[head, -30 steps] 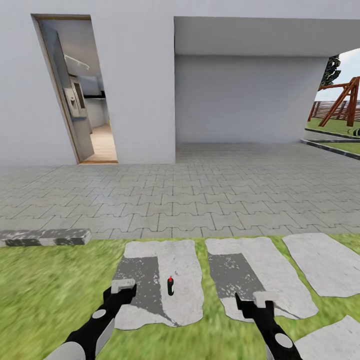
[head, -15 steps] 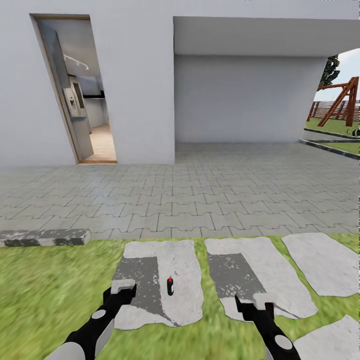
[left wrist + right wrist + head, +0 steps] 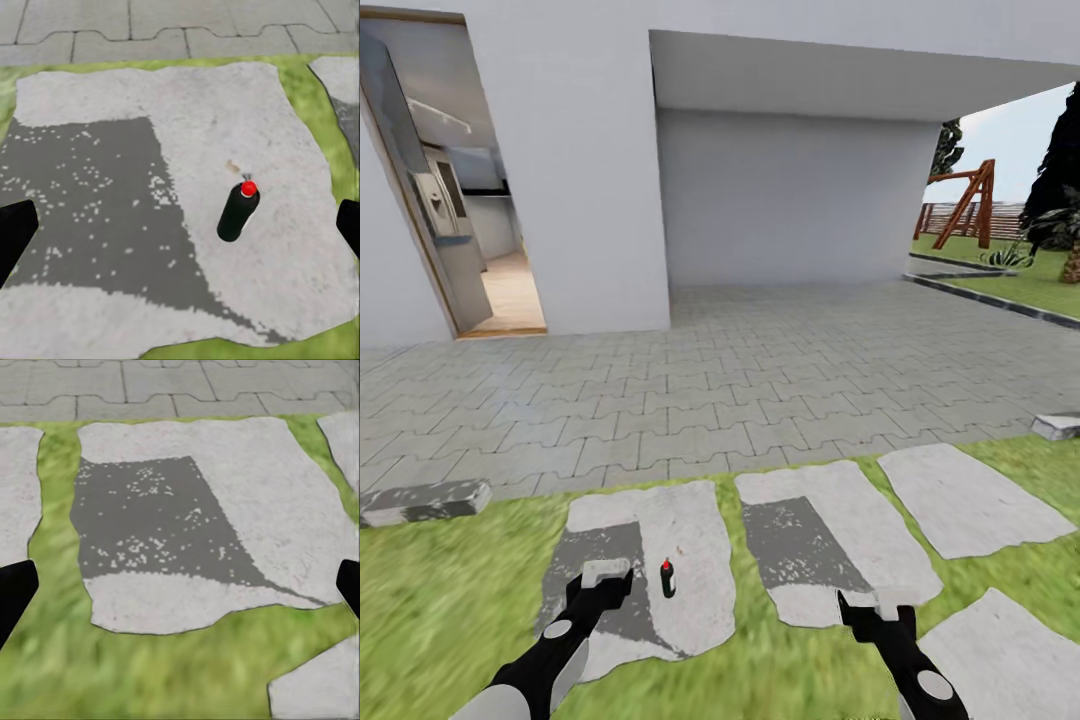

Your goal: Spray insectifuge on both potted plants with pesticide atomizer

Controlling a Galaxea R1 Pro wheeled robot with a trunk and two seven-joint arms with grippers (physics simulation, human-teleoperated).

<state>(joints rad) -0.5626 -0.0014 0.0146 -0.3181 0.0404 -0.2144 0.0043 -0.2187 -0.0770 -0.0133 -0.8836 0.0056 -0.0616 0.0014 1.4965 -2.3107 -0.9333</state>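
Standing upright on a grey stepping stone (image 3: 690,560), the pesticide atomizer (image 3: 668,578), a dark bottle with a red tip, is not yet picked up, so the task is at its very start. In the left wrist view the bottle (image 3: 238,211) sits ahead of the left gripper (image 3: 603,583) and between the lines of its two jaws, nearer one of them and touching neither. Those jaws are spread wide and hold nothing. The right gripper (image 3: 876,613) hovers above the neighbouring stone (image 3: 202,521); its jaws are likewise wide apart and empty, with bare stone and grass (image 3: 150,667) ahead of them. Grasping the bottle, finding the two potted plants and spraying both are all left to do. No plants to spray can be made out nearby. No brand, label or writing can be read on the bottle.
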